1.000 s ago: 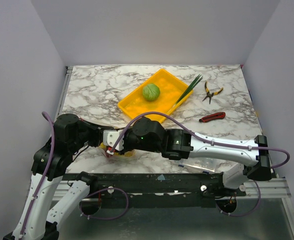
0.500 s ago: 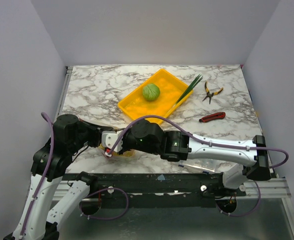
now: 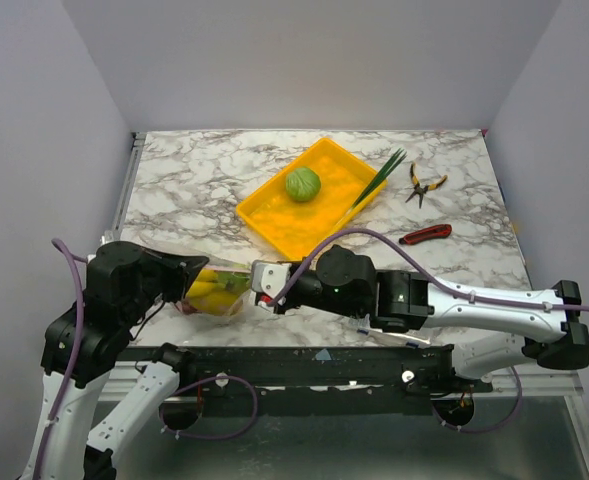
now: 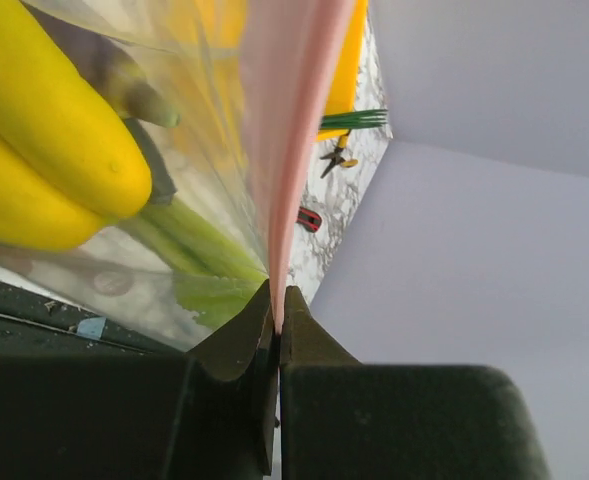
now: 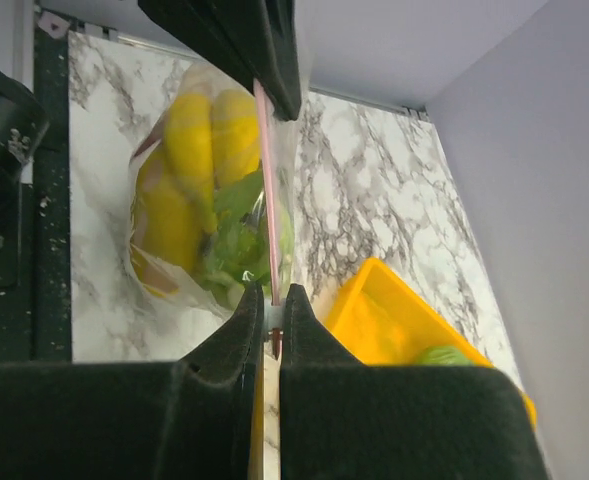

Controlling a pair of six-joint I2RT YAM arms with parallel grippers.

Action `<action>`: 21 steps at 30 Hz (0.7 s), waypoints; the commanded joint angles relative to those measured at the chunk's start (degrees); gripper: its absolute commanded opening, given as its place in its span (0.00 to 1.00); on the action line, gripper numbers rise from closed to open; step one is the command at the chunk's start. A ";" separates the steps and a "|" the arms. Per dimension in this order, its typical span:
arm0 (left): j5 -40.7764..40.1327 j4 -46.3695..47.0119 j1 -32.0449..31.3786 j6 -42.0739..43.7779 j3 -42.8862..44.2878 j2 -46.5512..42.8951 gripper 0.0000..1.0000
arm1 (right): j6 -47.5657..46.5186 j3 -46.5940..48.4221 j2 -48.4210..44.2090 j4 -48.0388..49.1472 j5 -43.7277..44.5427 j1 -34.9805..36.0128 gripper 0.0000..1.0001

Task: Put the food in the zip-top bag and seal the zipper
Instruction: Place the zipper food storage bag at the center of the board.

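Observation:
The zip-top bag point(image 3: 214, 295) lies at the table's near edge between my two grippers, with yellow bananas point(image 5: 189, 165) and green leafy pieces point(image 5: 236, 235) inside. Its pink zipper point(image 5: 267, 190) runs taut from one gripper to the other. My left gripper point(image 4: 278, 312) is shut on one end of the zipper point(image 4: 284, 120), with bananas point(image 4: 44, 150) close by through the plastic. My right gripper point(image 5: 273, 322) is shut on the other end, at the small slider. More food stays outside the bag: a green leafy ball point(image 3: 302, 184) in the yellow tray point(image 3: 274, 215) and a leek point(image 3: 374, 180) on its right rim.
Yellow-handled pliers point(image 3: 425, 183) and a red utility knife point(image 3: 425, 234) lie on the marble to the right of the tray. The black frame rail point(image 3: 314, 365) runs just in front of the bag. Both arms crowd the near left part of the table.
My right gripper has shut on the zipper and moved right. The left arm has drawn back to the left, so the bag, earlier hidden under the arms, now shows between them.

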 commanded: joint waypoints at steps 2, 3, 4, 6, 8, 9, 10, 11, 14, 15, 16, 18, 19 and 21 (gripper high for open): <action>-12.22 0.29 0.70 1.65 3.35 -0.88 0.00 | 6.02 -4.78 -6.50 -4.85 2.71 -0.23 0.00; -12.22 0.54 0.70 1.79 3.33 -0.82 0.00 | 6.90 -5.14 -6.76 -4.56 2.10 -0.23 0.00; -12.29 0.84 0.70 1.95 3.31 -0.70 0.00 | 8.26 -5.18 -6.59 -4.37 1.39 -0.20 0.00; -12.29 1.42 0.70 2.22 2.82 -0.26 0.00 | 11.87 -4.92 -5.86 -4.12 -0.33 -0.22 0.15; -12.36 2.24 0.70 3.06 2.00 0.23 0.00 | 17.02 -5.39 -5.67 -2.30 0.52 -0.21 0.49; -12.63 2.68 0.70 3.55 1.53 0.37 0.00 | 19.84 -5.86 -5.88 -1.06 1.56 -0.26 0.55; -13.01 2.87 0.70 4.08 0.98 0.73 0.00 | 22.32 -6.30 -6.29 -0.14 3.15 -0.30 0.60; -13.67 2.89 0.70 4.40 0.67 0.95 0.00 | 25.53 -6.35 -6.46 0.26 5.56 -0.30 0.63; -15.69 2.89 0.70 5.71 0.11 2.46 0.00 | 32.08 -6.42 -7.38 -0.55 9.37 -0.29 0.69; -16.38 3.12 0.71 6.27 0.02 2.97 0.00 | 35.51 -6.04 -7.37 -1.93 10.37 -0.34 0.70; -17.43 3.52 0.70 6.92 0.02 3.56 0.00 | 37.71 -5.65 -7.33 -3.61 11.54 -0.33 0.70; -19.82 3.74 0.74 7.44 -0.08 4.66 0.00 | 40.63 -5.31 -7.45 -6.96 13.08 -0.33 0.71; -20.91 3.92 0.78 7.47 -0.36 5.30 0.00 | 41.84 -5.58 -7.73 -7.92 13.72 -0.30 0.71; -23.05 4.91 1.25 7.62 -1.04 6.38 0.00 | 43.85 -7.05 -8.79 -9.37 15.20 -0.33 0.71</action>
